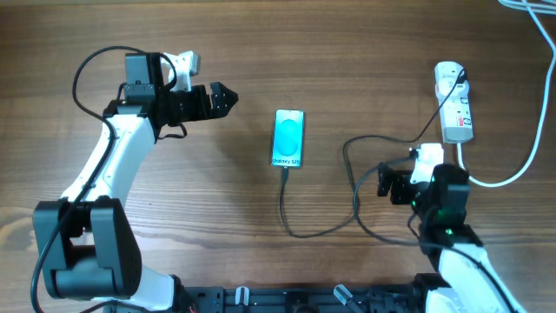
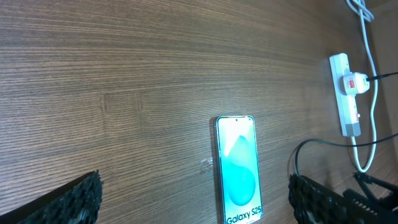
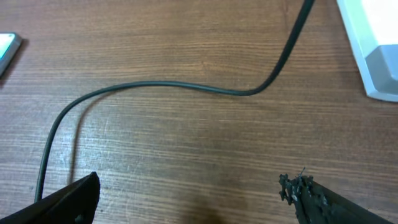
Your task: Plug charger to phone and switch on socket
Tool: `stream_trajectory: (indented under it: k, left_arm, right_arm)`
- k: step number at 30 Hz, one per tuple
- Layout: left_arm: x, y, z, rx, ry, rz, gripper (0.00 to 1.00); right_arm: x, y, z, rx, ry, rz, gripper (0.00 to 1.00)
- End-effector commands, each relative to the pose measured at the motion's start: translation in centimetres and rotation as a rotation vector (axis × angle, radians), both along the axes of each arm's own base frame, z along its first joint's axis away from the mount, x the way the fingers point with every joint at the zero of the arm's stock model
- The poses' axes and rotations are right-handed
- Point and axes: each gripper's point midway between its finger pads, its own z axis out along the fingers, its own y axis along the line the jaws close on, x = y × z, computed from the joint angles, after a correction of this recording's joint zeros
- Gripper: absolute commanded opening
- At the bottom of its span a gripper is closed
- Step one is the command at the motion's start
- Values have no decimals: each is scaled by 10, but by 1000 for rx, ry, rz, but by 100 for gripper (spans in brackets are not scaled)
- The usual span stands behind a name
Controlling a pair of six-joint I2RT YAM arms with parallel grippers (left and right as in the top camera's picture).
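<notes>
The phone (image 1: 288, 137) lies flat mid-table, its turquoise screen up; it also shows in the left wrist view (image 2: 239, 168). The thin black charger cable (image 1: 300, 233) meets the phone's near end, loops right and runs up to the socket (image 1: 453, 103), a white power strip at the far right. The left wrist view shows the socket (image 2: 346, 109) with a red mark. My left gripper (image 1: 224, 98) is open and empty, left of the phone. My right gripper (image 1: 382, 183) is open and empty, over the cable loop (image 3: 186, 85), below the socket (image 3: 373, 43).
A thick white cord (image 1: 521, 174) runs from the socket's near end out to the table's right edge and up the far right corner. The arms' bases stand at the front edge.
</notes>
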Motion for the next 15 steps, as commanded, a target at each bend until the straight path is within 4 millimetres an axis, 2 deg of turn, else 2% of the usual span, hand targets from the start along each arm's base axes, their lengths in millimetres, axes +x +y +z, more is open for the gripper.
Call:
stream_trajectory:
  k: [1,4,9,15]
  left_arm:
    - [-1,-1,4,8,-15,-5,100]
    - [-1,-1,4,8,-15,-5,100]
    - [-1,-1,4,8,-15,-5,100]
    - [-1,-1,4,8,-15,-5,100]
  right_arm:
    - [-8,-1,-2,35,-33,-45,100]
    - [-15,-11,-2,62,-59,-135,100]
    - [-22,-10,1,63,-109,-132,100]
    - [-21,-10,10,62,-144,-130,100]
